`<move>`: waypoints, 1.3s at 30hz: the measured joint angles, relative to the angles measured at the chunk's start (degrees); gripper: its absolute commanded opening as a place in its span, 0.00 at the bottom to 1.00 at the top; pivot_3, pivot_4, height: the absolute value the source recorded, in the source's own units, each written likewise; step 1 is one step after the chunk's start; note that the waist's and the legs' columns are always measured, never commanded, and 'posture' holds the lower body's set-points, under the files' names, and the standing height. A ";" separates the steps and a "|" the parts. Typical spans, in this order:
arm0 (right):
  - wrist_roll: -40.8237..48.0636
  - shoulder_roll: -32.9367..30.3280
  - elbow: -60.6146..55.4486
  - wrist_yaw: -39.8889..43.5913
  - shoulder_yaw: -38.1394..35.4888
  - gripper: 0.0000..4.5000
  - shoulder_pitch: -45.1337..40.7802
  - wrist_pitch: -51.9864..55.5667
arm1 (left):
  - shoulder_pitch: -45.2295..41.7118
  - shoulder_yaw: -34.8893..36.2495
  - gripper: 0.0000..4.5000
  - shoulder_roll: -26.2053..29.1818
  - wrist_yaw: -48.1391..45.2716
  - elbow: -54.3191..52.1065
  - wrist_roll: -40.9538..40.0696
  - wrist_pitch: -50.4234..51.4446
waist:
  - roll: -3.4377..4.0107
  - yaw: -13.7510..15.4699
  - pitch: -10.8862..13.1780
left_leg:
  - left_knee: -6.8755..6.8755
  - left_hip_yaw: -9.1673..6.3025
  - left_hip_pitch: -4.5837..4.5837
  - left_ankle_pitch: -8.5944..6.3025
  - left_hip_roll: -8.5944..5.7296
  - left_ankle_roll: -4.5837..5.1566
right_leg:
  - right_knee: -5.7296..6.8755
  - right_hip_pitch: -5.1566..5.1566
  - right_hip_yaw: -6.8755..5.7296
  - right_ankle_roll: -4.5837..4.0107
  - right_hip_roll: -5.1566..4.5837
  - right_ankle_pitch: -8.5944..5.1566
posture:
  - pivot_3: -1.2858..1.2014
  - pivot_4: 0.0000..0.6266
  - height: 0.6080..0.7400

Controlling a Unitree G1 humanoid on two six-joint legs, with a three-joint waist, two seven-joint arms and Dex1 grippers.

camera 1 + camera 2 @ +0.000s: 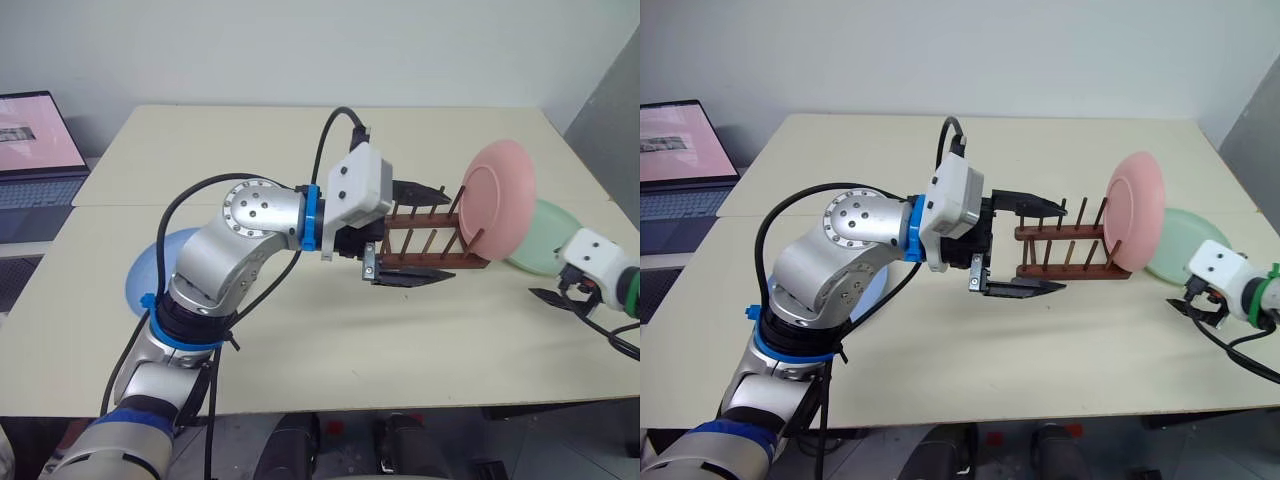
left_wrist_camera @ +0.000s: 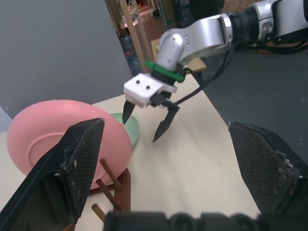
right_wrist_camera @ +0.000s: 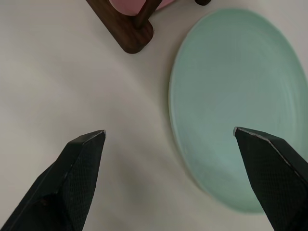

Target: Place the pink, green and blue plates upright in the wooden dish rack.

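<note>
Pink plate (image 1: pixel 500 196) upright in wooden dish rack (image 1: pixel 432 240), green plate (image 3: pixel 236 101) flat beside

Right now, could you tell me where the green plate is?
The green plate lies flat on the table at the robot's right, just behind the upright pink plate at the wooden dish rack's end, ahead of the open right tool.

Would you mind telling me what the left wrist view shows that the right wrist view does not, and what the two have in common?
Left wrist view alone: the right gripper, open, hanging over the table past the rack, the upright pegs of the wooden dish rack, and the broad face of the pink plate standing in it.

Right wrist view alone: most of the green plate lying flat on the table, between that gripper's open fingers.

Both: the green plate, one end of the rack with some pink plate, and the pale tabletop.
</note>
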 measured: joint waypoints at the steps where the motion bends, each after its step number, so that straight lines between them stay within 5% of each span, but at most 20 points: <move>1: -1.08 0.87 1.82 -0.21 0.98 0.99 -1.56 -0.30 | -0.07 -0.04 1.00 -0.11 0.00 0.19 0.25 -0.11 | -0.01 -0.02 0.00 | 0.02 0.00 0.00 0.00 0.00 0.00 | 0.00 0.01 -0.01 0.00 0.00 0.00 | 0.52 0.24 1.00; 8: -6.04 6.74 14.48 -1.34 5.14 0.99 -11.09 -1.04 | -0.32 -0.27 1.00 -1.36 -0.05 0.82 1.16 -0.87 | 0.01 -0.13 0.00 | 0.02 0.01 0.00 0.00 -0.02 0.00 | 0.02 0.00 0.00 -0.20 -0.01 0.17 | 0.52 0.24 1.00; 11: -6.57 7.83 17.34 -1.17 5.34 0.87 -13.16 -1.19 | -0.32 -0.29 1.00 -1.57 -0.12 0.86 1.31 -0.88 | 0.01 -0.17 0.00 | 0.02 0.01 0.00 0.00 -0.02 0.00 | 0.02 0.01 0.00 -0.22 0.00 0.18 | 0.52 0.24 1.00; 22: -8.14 9.88 19.15 0.10 6.68 0.00 -14.78 -0.78 | -0.20 -0.57 1.00 -0.96 -1.64 0.87 1.31 -0.87 | 0.01 -0.24 -0.01 | 0.09 0.04 0.05 0.01 -0.02 0.02 | 0.07 0.04 -0.02 -0.17 0.01 0.23 | 0.52 0.24 1.00; 31: -7.41 6.35 11.00 -0.06 2.22 0.00 -9.17 1.56 | 0.47 1.77 1.00 0.33 -3.24 0.95 -2.12 0.39 | 0.03 0.40 -0.02 | 0.05 -0.02 0.03 0.01 -0.03 0.01 | 0.05 0.04 -0.01 -0.19 0.00 0.21 | 0.52 0.24 1.00; 39: -5.96 0.09 -2.73 -2.71 -12.06 0.00 -0.97 6.80 | 2.92 6.59 1.00 4.58 -3.08 1.34 -4.20 1.93 | 0.09 0.02 -0.03 | 0.06 0.06 0.05 0.01 -0.01 0.01 | 0.13 -0.01 -0.01 0.06 0.00 0.08 | 0.52 0.24 1.00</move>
